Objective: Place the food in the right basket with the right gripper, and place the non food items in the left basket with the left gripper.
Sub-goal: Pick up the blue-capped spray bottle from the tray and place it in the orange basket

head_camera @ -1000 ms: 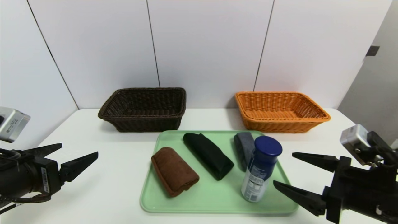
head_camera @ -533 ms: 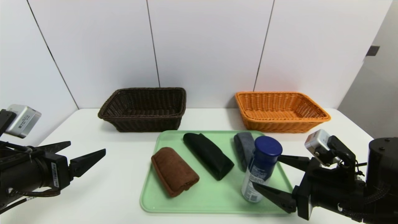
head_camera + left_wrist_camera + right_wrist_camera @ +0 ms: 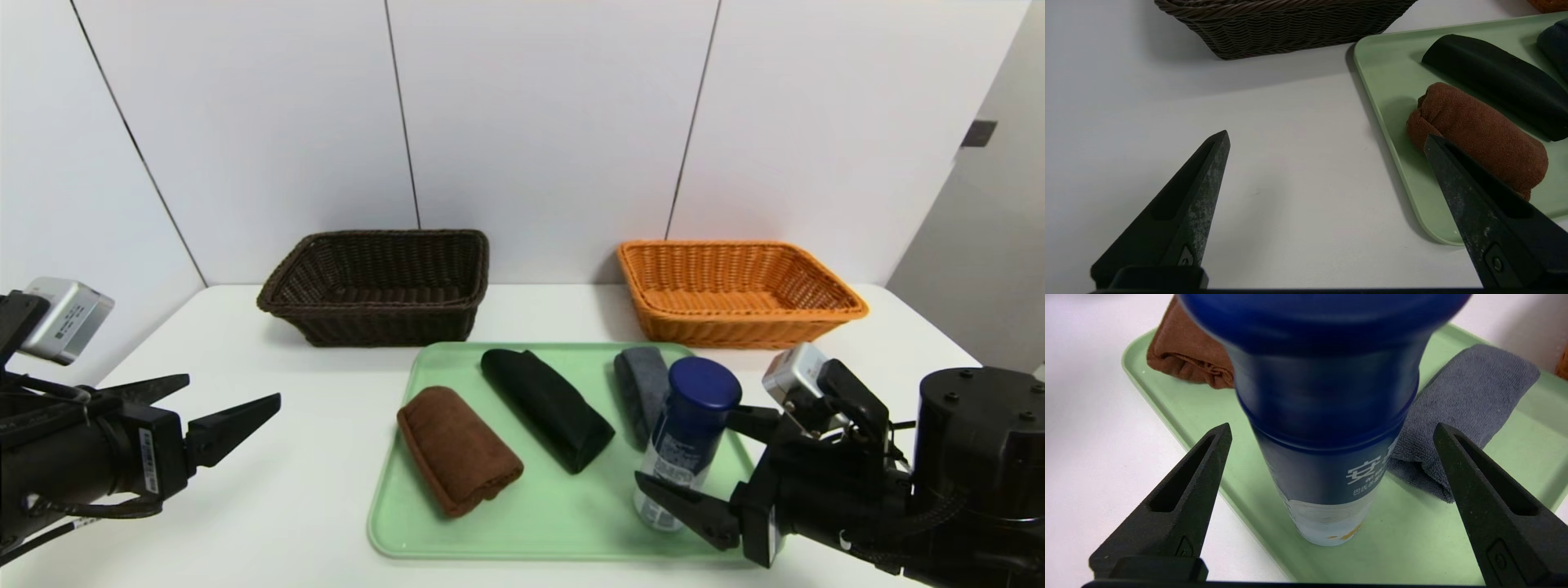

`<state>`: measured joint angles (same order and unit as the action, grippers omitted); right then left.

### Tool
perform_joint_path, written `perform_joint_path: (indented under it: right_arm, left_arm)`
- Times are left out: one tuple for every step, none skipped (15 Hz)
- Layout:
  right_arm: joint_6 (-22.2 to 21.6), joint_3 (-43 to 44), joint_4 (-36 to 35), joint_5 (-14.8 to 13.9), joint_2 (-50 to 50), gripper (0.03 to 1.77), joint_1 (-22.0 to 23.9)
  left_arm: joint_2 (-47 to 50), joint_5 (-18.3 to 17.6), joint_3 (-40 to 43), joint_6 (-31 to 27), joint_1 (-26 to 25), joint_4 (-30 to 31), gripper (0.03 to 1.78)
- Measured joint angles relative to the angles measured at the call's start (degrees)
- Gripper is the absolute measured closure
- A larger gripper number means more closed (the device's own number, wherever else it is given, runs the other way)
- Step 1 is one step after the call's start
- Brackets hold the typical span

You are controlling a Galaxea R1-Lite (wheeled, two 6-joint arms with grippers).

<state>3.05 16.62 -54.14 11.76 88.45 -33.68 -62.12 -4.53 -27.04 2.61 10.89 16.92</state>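
On the green tray point(image 3: 571, 535), in the head view, the bottle point(image 3: 686, 441) is seen upright near the right side, and beside it the grey towel point(image 3: 642, 392) is placed. By the right gripper point(image 3: 694, 447) the bottle is approached from the right side; its jaws are spread wide, one at each side of the bottle, and nothing is gripped. The orange basket point(image 3: 743, 327) is set behind the tray. The black towel point(image 3: 547, 408) and the brown towel point(image 3: 460, 451) are also laid on the tray, so no item is sorted yet.

In the left wrist view, the left gripper point(image 3: 1327, 134) is shown opened wide over the white table point(image 3: 1290, 228), with nothing held. The dark brown basket point(image 3: 1298, 32) is seen beyond it.

In the right wrist view, the bottle is framed between the open fingers point(image 3: 1208, 457), and a gap is left at both sides. The step in hand is judged to be the grasp of the food. Next, a small advance may be needed, then the jaws should be closed evenly and the bottle lifted straight, so that the grey towel is not dragged.
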Motion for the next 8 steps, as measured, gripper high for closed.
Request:
perform_joint_path:
  right_arm:
    - [0.0, 0.0, 0.0, 0.0, 0.4, 0.1, 0.0]
    - [0.0, 0.0, -0.1, 0.0, 0.7, 0.1, 0.0]
    - [-0.1, 0.0, -0.1, 0.0, 1.0, 0.1, -0.1]
    - [-0.1, 0.1, -0.5, 0.0, 1.3, 0.1, -0.2]
    - [-0.5, 0.1, -1.3, 0.0, 1.6, 0.1, -0.5]
    - [-1.0, 0.1, -2.2, 0.0, 2.0, 0.1, -0.8]
    - [-1.1, 0.1, -3.0, -0.1, 2.5, 0.1, -1.0]
    - [-1.2, 0.1, -3.9, -0.1, 3.0, 0.1, -1.1]
  left_arm:
    - [0.0, 0.0, 0.0, 0.0, 0.0, 0.0, 0.12]
    - [0.1, 0.0, 0.1, 0.0, 0.0, 0.0, 0.12]
    - [0.1, 0.0, 0.1, 0.0, 0.0, 0.0, 0.12]
    - [0.1, 0.0, 0.1, 0.1, 0.0, 0.0, 0.12]
    - [0.1, 0.0, 0.1, 0.1, 0.0, 0.0, 0.12]
    - [0.1, 0.0, 0.1, 0.1, 0.0, 0.0, 0.12]
    - [0.0, -0.1, 0.1, 0.2, 0.0, 0.0, 0.12]
    - [0.0, -0.1, 0.1, 0.1, 0.0, 0.0, 0.12]
